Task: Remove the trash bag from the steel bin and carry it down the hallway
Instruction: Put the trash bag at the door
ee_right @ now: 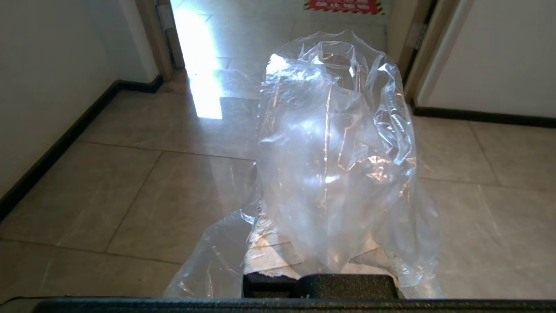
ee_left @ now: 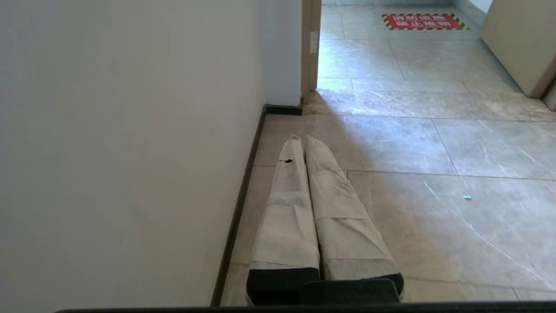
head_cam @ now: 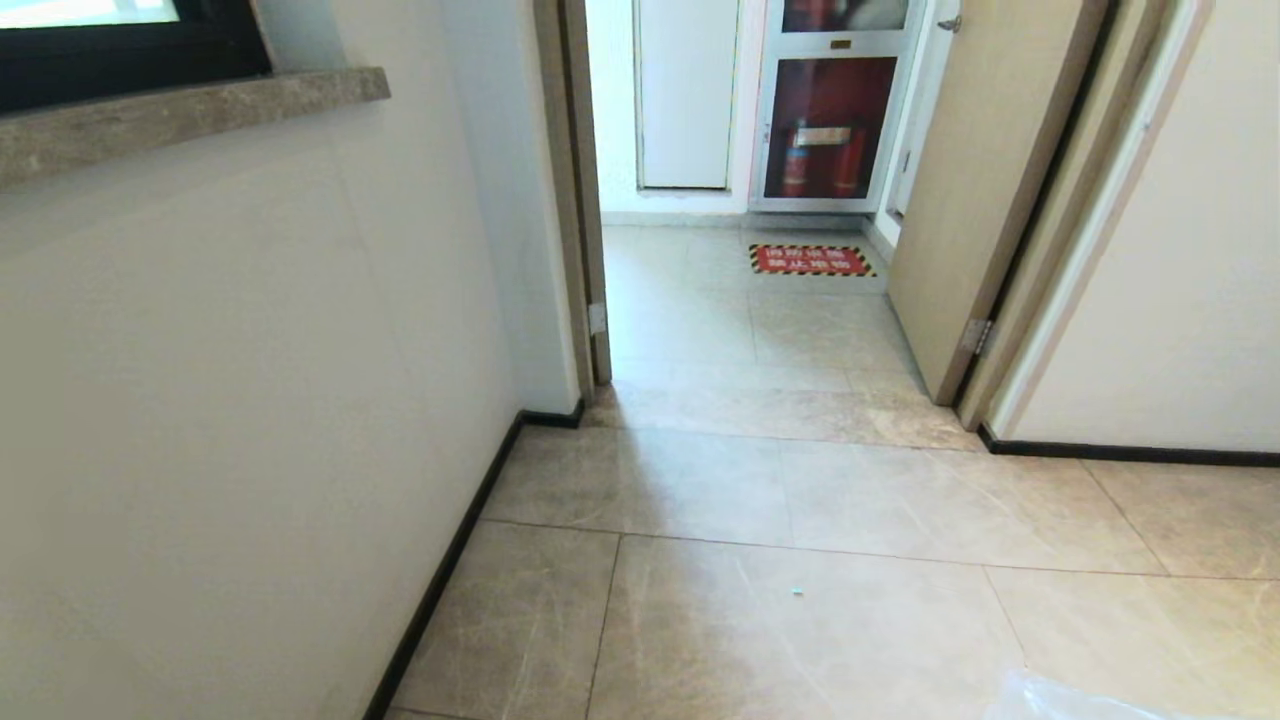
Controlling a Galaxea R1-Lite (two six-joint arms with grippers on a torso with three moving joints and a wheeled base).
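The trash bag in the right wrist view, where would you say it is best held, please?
By its gathered plastic, where the right gripper is already shut on it. The trash bag is thin, limp film with no firm edge, so bunched folds likely hold best, gripped from the robot's side. The left gripper is shut and empty.

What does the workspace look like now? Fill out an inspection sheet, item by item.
Surface: glossy tiled floor, one small bluish speck.
Job's things: trash bag draped over the right gripper, jaws shut on it; steel bin not in view.
Clutter: nothing seen beyond the speck.
Grippers: left gripper shut, empty, beside the wall.
Cables: nothing seen.
Surroundings: open door, red floor sign, fire extinguisher cabinet.
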